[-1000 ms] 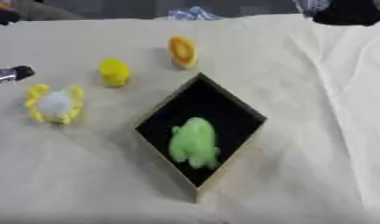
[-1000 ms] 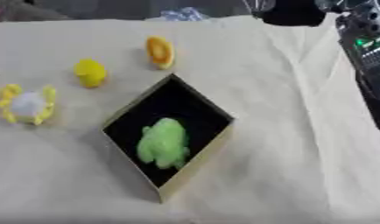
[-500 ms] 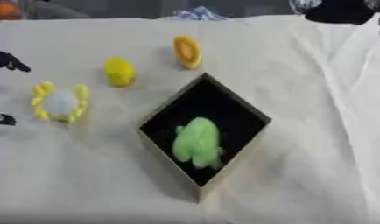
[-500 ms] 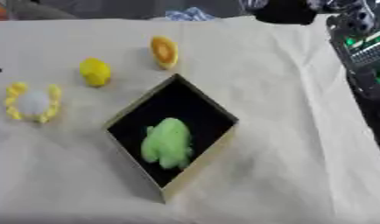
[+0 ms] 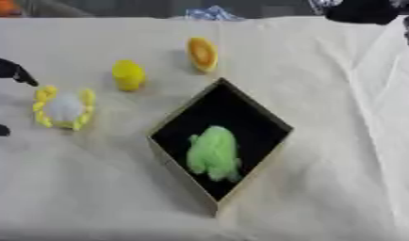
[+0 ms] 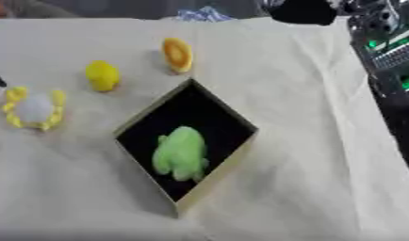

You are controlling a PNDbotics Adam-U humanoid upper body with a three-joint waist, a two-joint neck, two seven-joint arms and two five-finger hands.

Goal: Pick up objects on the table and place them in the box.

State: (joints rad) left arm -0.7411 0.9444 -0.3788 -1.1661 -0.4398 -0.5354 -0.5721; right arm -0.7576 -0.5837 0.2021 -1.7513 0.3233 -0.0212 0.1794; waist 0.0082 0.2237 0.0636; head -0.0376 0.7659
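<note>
A box [image 5: 176, 124] with a tan rim and a black inside sits cornerwise at the middle of the cloth. A green soft toy [image 5: 213, 153] lies inside it. Left of the box lie a white toy ringed with yellow petals [image 5: 63, 108], a yellow rounded toy [image 5: 128, 74] and an orange-and-yellow toy [image 5: 202, 53] further back. Only the black fingertips of my left hand [image 5: 12, 71] show at the left edge, one above and one below the level of the petal toy, spread apart and not touching it. A dark shape at the top right may be my right hand [image 6: 302, 11].
A cream cloth [image 5: 339, 117] covers the table, with folds on its right side. Equipment with green lights [image 6: 391, 49] stands beyond the right edge. A bluish crumpled thing [image 5: 209, 12] and an orange thing [image 5: 5, 7] lie at the far edge.
My left hand's fingertips have come in at the left edge beside the petal toy, and a lower tip now shows. The toys and the box have stayed put; the camera shifted a little.
</note>
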